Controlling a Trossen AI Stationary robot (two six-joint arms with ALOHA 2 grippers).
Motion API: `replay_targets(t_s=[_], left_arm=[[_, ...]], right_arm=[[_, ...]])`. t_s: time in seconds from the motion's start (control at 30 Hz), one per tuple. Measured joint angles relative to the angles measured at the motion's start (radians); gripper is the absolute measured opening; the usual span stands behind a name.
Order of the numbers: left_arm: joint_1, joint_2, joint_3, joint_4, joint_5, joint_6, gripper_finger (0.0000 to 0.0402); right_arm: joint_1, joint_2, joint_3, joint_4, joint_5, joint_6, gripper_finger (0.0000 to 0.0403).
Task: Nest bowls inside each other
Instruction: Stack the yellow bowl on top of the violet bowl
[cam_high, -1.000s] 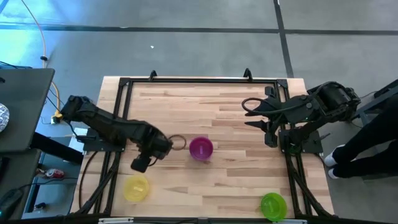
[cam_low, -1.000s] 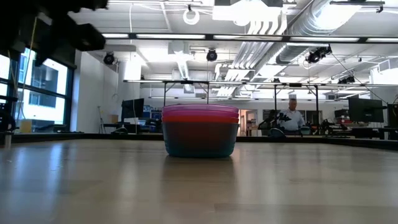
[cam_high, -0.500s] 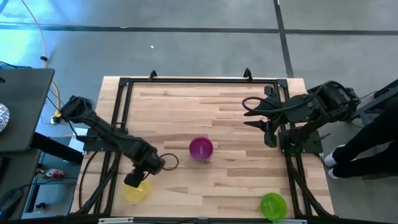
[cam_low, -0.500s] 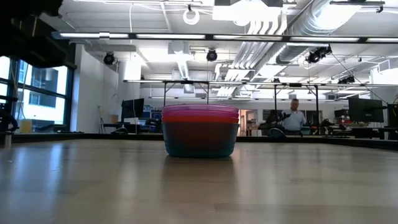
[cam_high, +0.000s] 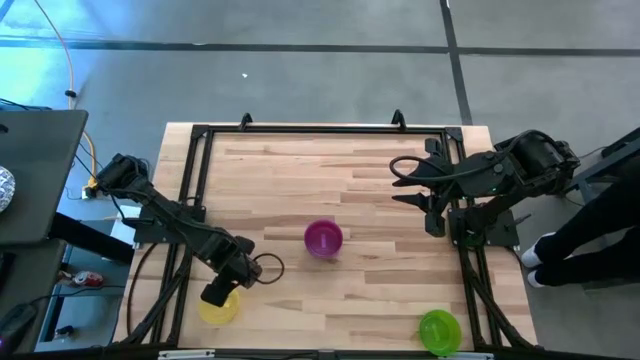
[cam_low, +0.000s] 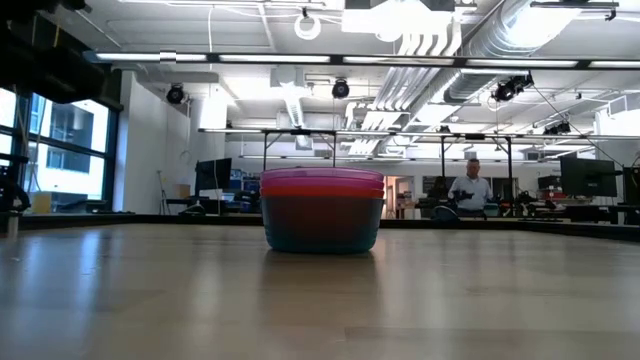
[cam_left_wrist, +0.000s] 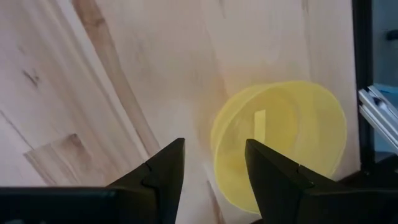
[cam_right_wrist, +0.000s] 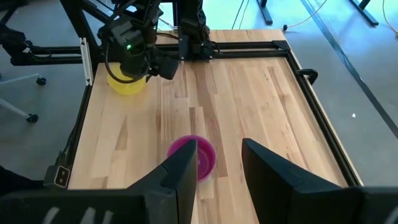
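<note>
A yellow bowl (cam_high: 224, 311) stands upright near the table's near-left corner. My left gripper (cam_high: 216, 295) hovers over it, open. In the left wrist view the yellow bowl's (cam_left_wrist: 292, 140) near rim lies between the spread fingers, and no touch shows. A stack of nested bowls (cam_high: 323, 238) rests at the table's middle. In the low view the stack (cam_low: 322, 212) shows a pink-purple rim on top, red under it and teal at the base. A green bowl (cam_high: 439, 330) stands at the near-right edge. My right gripper (cam_high: 398, 182) waits open by the right edge.
A black metal frame (cam_high: 200, 130) runs around the tabletop, and both arm bases are clamped at its sides. Bare wood lies between the stack and the far edge. A person's dark legs (cam_high: 600, 215) stand just off the right side. Another person (cam_low: 468, 190) is far back in the room.
My left gripper has moved from beside the bowl stack toward the table's near-left corner and now stands over the yellow bowl. It has stayed open. The bowls and my right arm have kept still.
</note>
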Motion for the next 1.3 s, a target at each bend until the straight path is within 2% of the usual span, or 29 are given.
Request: replay_targets(t_s=[0.17, 0.33, 0.83, 1.0, 1.2, 1.3], left_arm=[[-0.001, 0.011, 0.0, 0.006, 0.002, 0.008, 0.0159], [-0.006, 0.054, 0.0, 0.008, 0.055, 0.033, 0.0159], [-0.008, 0.179, 0.0, 0.038, 0.068, 0.073, 0.0148], [-0.008, 0.193, 0.0, 0.04, 0.07, 0.078, 0.011], [-0.008, 0.195, 0.0, 0.034, 0.073, 0.089, 0.0017], [-0.008, 0.195, 0.0, 0.034, 0.078, 0.089, 0.0008]], right_arm=[[0.0, 0.0, 0.0, 0.0, 0.0, 0.0, 0.0119], [0.0, 0.0, 0.0, -0.002, -0.001, 0.0, 0.0119], [0.0, 0.0, 0.0, -0.006, -0.001, 0.004, 0.0119], [0.0, 0.0, 0.0, -0.01, -0.002, 0.012, 0.0119], [0.0, 0.0, 0.0, -0.013, -0.002, 0.012, 0.0119], [0.0, 0.0, 0.0, -0.013, -0.002, 0.012, 0.0119]])
